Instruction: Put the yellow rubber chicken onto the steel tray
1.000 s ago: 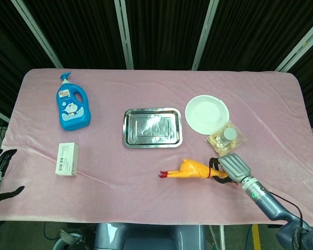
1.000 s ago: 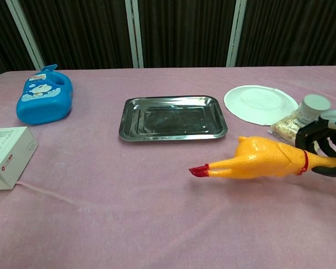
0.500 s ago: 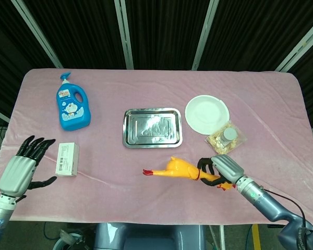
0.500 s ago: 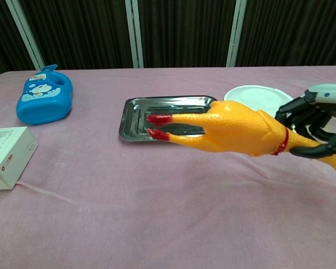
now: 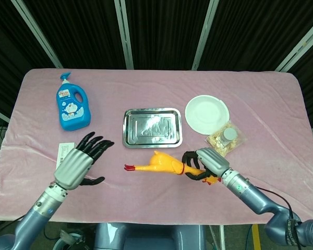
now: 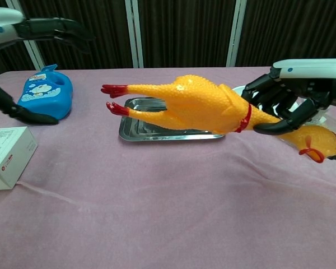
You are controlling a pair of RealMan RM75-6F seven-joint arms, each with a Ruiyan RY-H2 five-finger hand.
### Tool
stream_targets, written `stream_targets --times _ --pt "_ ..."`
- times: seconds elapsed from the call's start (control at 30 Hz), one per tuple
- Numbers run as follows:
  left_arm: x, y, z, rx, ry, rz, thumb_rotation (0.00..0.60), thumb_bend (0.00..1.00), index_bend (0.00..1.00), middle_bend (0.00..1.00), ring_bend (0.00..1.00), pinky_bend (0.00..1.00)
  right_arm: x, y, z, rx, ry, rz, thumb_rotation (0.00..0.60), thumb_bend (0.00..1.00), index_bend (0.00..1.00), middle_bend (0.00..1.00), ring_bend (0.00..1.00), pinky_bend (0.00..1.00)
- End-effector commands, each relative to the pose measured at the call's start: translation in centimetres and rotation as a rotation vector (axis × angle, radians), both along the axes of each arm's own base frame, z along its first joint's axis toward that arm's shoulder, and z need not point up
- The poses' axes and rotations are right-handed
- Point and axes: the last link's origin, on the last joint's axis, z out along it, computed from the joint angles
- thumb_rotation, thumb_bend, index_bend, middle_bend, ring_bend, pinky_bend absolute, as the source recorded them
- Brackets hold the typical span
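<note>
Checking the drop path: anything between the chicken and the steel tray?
Nothing. In the head view only bare pink cloth separates the chicken, held by the right robot hand, from the steel tray.

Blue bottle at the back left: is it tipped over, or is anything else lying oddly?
The blue bottle lies on its side, label up, not spilled as far as I can see. Otherwise only the rubber chicken is off the table, held by the neck in the right robot hand, near the steel tray.

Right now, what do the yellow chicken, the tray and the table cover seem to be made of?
Yellow chicken: likely soft rubber or vinyl, with a shiny, pimpled skin. Tray: polished metal, probably steel, since it mirrors the light. Table cover: pink cloth, maybe velvet-like, judging by its soft creases and dull sheen.
</note>
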Motion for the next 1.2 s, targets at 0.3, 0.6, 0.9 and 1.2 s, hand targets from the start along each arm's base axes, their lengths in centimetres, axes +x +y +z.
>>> stream_targets --times 0.3,0.6,0.9,1.2 --pt "5.6 1.4 -4.1 -0.099 -0.087 0.040 0.600 0.08 0.15 0.21 0.14 0.13 2.4 -0.1 -0.8 0.013 -0.007 0.019 0.600 0.61 0.99 0.73 0.74 0.86" --pt "6.8 1.6 -5.4 -0.122 -0.087 0.058 0.600 0.09 0.17 0.24 0.17 0.17 2.6 0.1 -0.8 0.014 -0.012 0.019 0.600 0.61 0.99 0.73 0.74 0.86" --pt "6.6 1.8 -6.0 -0.115 -0.100 0.085 0.600 0.12 0.20 0.27 0.20 0.19 2.9 0.0 -0.7 0.025 -0.038 0.008 0.600 0.62 0.99 0.73 0.74 0.86" --pt "6.7 2.2 -6.4 -0.094 -0.110 0.095 0.600 0.28 0.30 0.37 0.30 0.32 3.1 0.1 -0.5 0.031 -0.052 0.012 0.600 0.63 1.00 0.73 0.74 0.86"
